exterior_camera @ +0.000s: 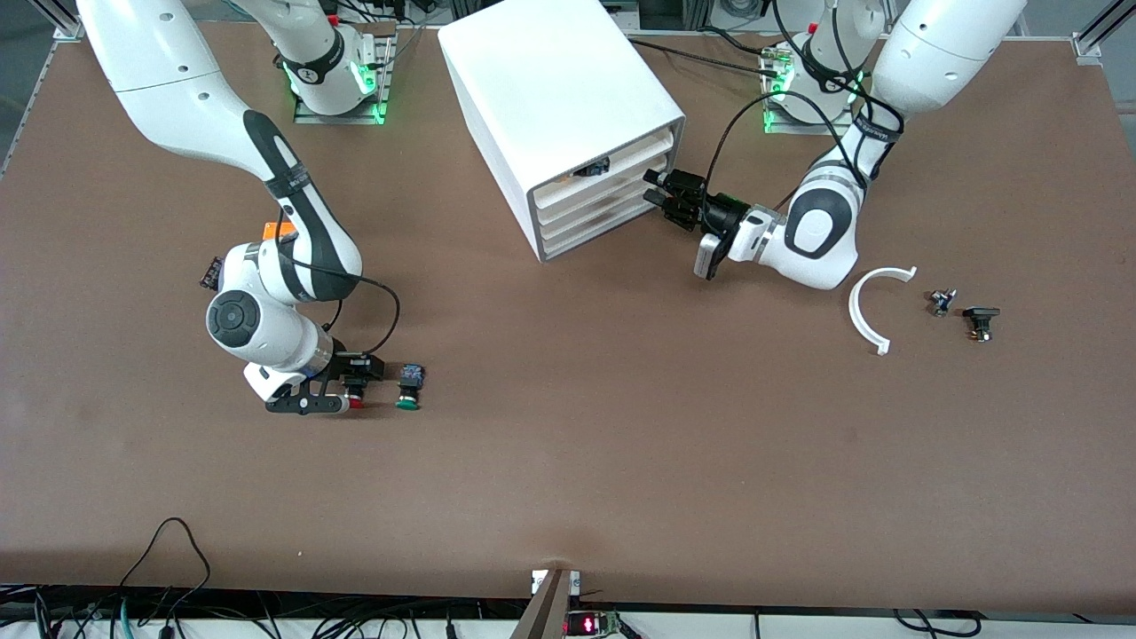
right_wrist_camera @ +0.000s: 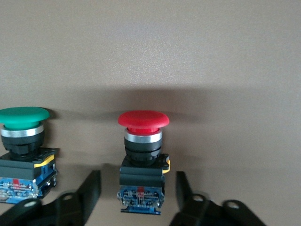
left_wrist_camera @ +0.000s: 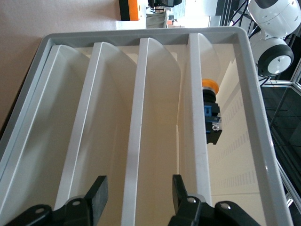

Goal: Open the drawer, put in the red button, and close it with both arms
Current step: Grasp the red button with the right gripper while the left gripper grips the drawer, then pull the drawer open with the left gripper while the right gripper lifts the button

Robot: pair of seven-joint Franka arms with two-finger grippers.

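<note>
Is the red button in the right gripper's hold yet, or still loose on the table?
Loose. In the right wrist view the red button lies on the table between the right gripper's fingers, with a gap on each side.

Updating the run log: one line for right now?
right end effector: astride red button, open | left end effector: at drawer front, open

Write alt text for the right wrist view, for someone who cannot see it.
A red-capped push-button with a silver collar and black-and-blue body lies on the brown table, between the two black fingers of the right gripper, which are not touching it. A matching green-capped push-button lies beside it.
</note>
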